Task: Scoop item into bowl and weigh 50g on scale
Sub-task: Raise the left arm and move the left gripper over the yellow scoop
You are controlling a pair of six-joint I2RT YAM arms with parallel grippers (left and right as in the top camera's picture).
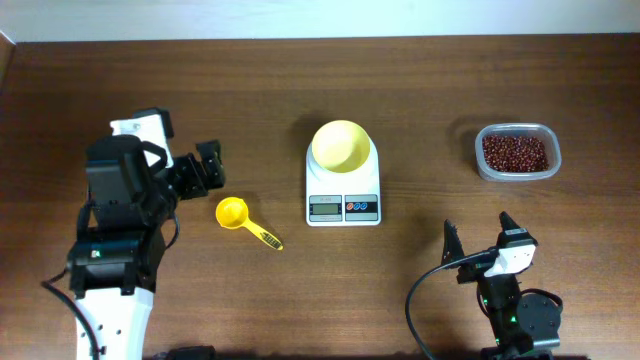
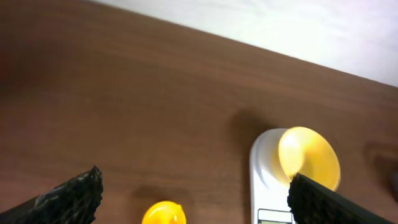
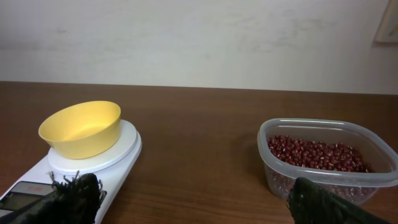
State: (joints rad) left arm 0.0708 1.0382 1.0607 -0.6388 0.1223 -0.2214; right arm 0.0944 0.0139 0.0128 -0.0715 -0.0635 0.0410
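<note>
Found the beans [image 1: 515,152] [image 3: 317,154] heaped loosely in a clear container [image 1: 484,172] [image 3: 273,180], well to the right of the scale [image 1: 343,190] [image 3: 118,155] [image 2: 261,174] and level with its rear half. Confirmed no contact between container and scale.

Found the bowl [image 1: 341,145] [image 3: 81,127] [image 2: 309,155] seated upright on the scale, over the rear part of the platform, with the display and the red and blue buttons uncovered at the front edge.

Located a yellow scoop [image 1: 232,212] [image 2: 163,213] flat on the table [image 1: 300,300], near the left side of the scale but apart from it, cup end farther from the scale, handle angled toward the scale's front left corner.

Located the left gripper [image 1: 213,165] [image 2: 193,186] left of the scale, beyond the scoop, held high above the level of the cup end and not touching it. Recorded fingers spread wide, nothing between them.

Located the right gripper [image 1: 478,232] [image 3: 193,193] to the front right of the scale, well apart from it. Recorded fingers spread wide, nothing held, with scale and container both visible past the tips in the right wrist view.
</note>
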